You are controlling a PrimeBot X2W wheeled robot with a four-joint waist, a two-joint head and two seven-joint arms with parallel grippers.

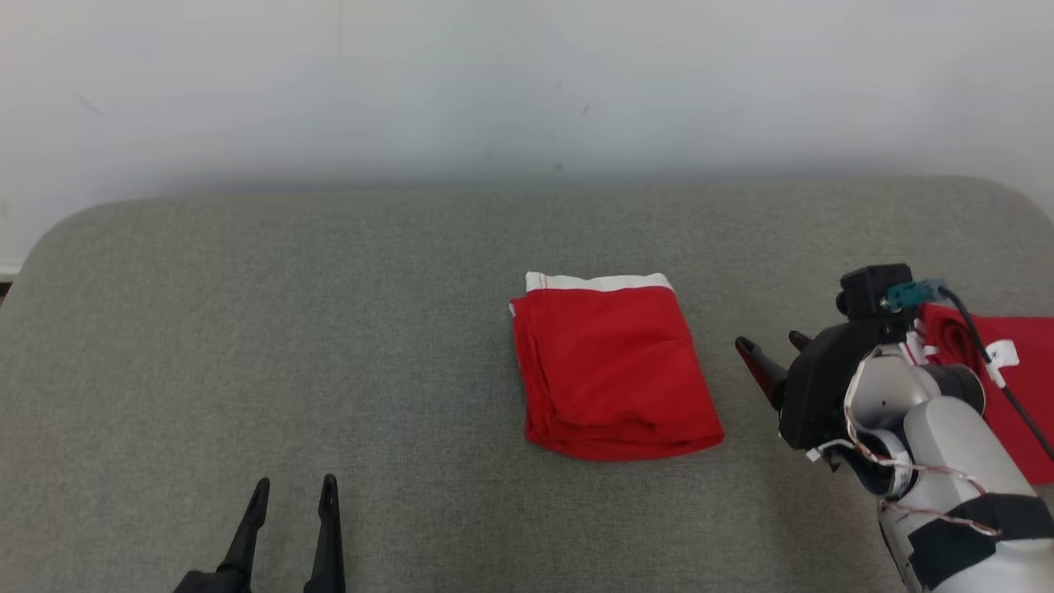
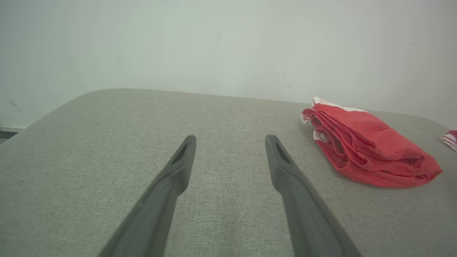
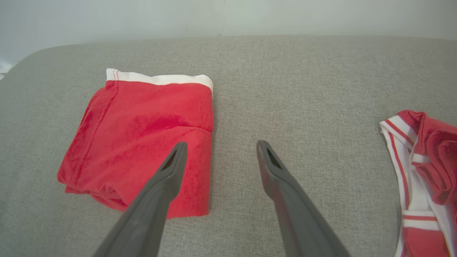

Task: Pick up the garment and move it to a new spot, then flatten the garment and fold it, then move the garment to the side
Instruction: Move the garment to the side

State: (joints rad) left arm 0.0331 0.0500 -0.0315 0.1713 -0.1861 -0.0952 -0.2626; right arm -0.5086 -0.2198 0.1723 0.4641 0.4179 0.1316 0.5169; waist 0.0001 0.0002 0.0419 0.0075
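**gearhead_22:** Where's the red garment [image 1: 613, 371] sitting on the robot's grey cloth-covered tabletop [image 1: 247, 329]?

**foldfan:** Roughly mid-tabletop, a touch right of centre. It's folded into a neat squarish stack and lies flat. The white waistband runs along the far edge, and the folded layers show on the left and near sides. Nothing is holding it.

**gearhead_22:** And the pincers?

**foldfan:** The left pincer [image 1: 294, 494] is down at the near left, well apart from the garment. Its fingers point away toward the pale wall [image 1: 494, 82], and its jaws are spread wide with nothing between them. Its own wrist view has the garment [image 2: 367, 142] off to the right.

The right pincer [image 1: 772, 344] is just right of the garment with its fingers aimed left at it, also spread wide and empty. In the head view there's a strip of bare cloth between its tips and the garment's right edge. In the right wrist view one finger [image 3: 167, 171] overlaps the garment's [image 3: 142, 128] near right corner. It isn't touching, though.

**gearhead_22:** What's the other red thing over at the right edge?

**foldfan:** That's a second garment [image 1: 1033, 362], red with white striped trim and a small white label [image 1: 1005, 354]. It's bunched up at the tabletop's right edge, well apart from the folded one. The right arm's pale forearm [image 1: 947, 445] and a black cable [image 1: 1009, 395] pass over part of it.
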